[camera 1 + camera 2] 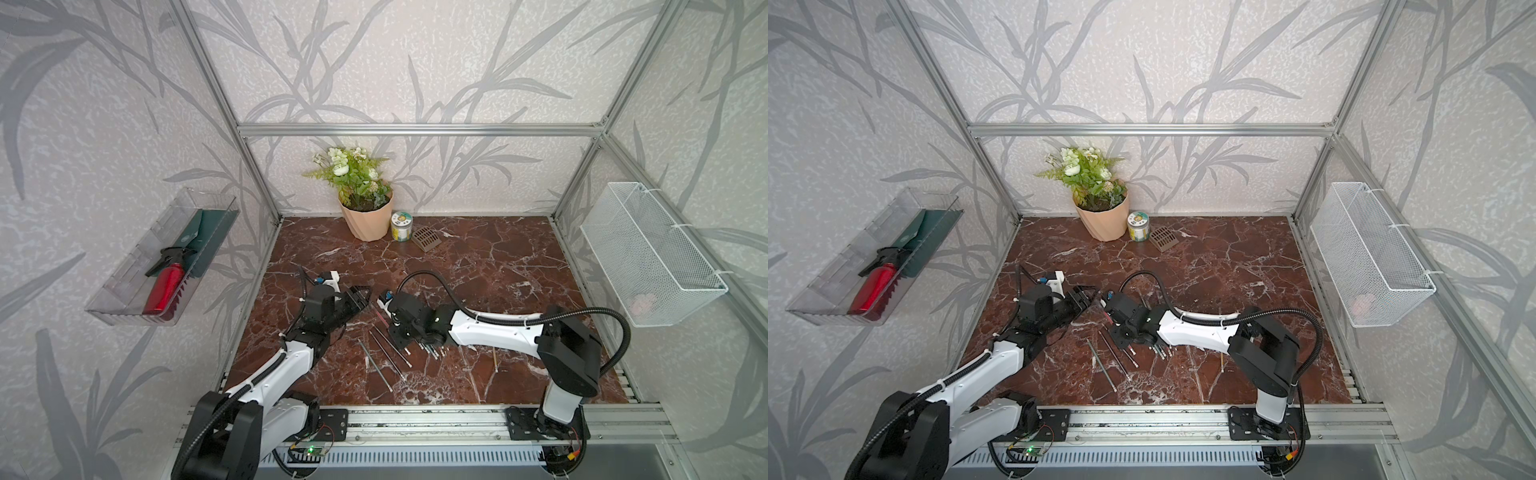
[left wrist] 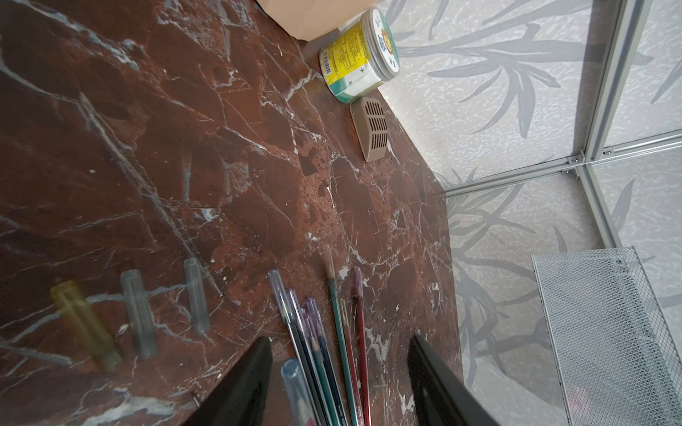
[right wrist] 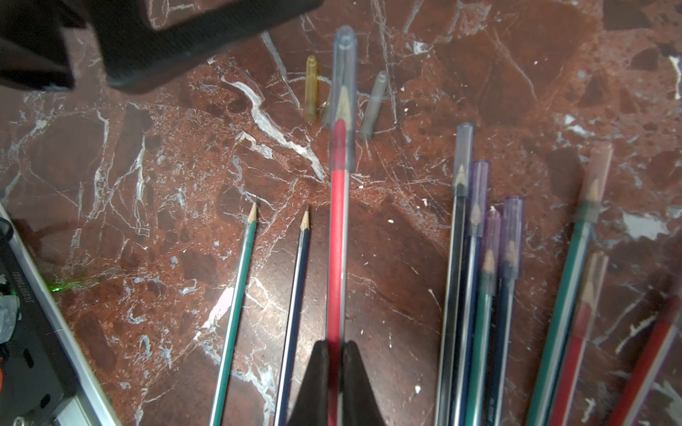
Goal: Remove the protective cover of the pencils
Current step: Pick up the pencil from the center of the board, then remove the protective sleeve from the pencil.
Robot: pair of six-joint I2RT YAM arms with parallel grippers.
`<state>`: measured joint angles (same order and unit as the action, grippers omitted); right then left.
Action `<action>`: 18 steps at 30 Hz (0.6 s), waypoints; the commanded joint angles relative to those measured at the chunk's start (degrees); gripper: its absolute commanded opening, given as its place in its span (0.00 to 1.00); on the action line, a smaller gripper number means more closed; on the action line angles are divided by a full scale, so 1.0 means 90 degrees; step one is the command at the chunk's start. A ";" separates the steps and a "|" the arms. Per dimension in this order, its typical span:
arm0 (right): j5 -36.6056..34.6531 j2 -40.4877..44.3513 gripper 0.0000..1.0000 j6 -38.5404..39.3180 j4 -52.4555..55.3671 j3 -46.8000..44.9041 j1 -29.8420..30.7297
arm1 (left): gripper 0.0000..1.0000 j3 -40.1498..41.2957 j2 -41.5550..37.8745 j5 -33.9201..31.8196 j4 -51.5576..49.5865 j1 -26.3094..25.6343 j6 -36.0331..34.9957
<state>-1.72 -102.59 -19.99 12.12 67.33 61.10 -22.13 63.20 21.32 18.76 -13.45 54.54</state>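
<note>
Right wrist view: clamps thin red wooden pencil [image 3: 337, 239] in clenched right gripper [image 3: 334, 345], long axis straight out from jaws, translucent bluish plastic cap [image 3: 344, 99] on far tip above red-brown marble tabletop [image 3: 147, 166]; spreads left gripper [image 2: 339, 337], nearer arm, jaws parted just short of that cap, not yet closed.

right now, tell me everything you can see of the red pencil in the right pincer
The red pencil is long and thin, with a pale stripe along its barrel. The right pincer is shut on the barrel and seems to hold it just above the marble table. A clear bluish cap covers its tip, and the sharpened wood shows through. Nothing else visibly touches it.
</note>
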 commanded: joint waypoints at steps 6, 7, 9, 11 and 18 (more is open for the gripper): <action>0.0054 0.0227 0.00 -0.0101 -0.0165 0.0095 -0.0024 | 0.61 -0.0189 0.0520 0.0318 0.0286 -0.0038 0.0208; 0.0068 0.0203 0.00 -0.0096 -0.0165 0.0132 -0.0021 | 0.60 -0.0194 0.0566 0.0349 0.0346 -0.0038 0.0231; 0.0088 0.0145 0.00 -0.0094 -0.0156 0.0191 -0.0021 | 0.57 -0.0205 0.0666 0.0412 0.0451 -0.0048 0.0265; 0.0084 0.0102 0.00 -0.0104 -0.0155 0.0247 -0.0021 | 0.52 -0.0213 0.0735 0.0451 0.0506 -0.0055 0.0287; 0.0122 -0.0007 0.00 -0.0109 -0.0138 0.0368 -0.0024 | 0.35 -0.0254 0.0986 0.0569 0.0708 -0.0079 0.0383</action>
<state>-1.06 -102.61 -20.36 11.64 68.99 61.10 -22.48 71.24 25.15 22.79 -13.89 57.25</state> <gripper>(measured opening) 0.085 0.366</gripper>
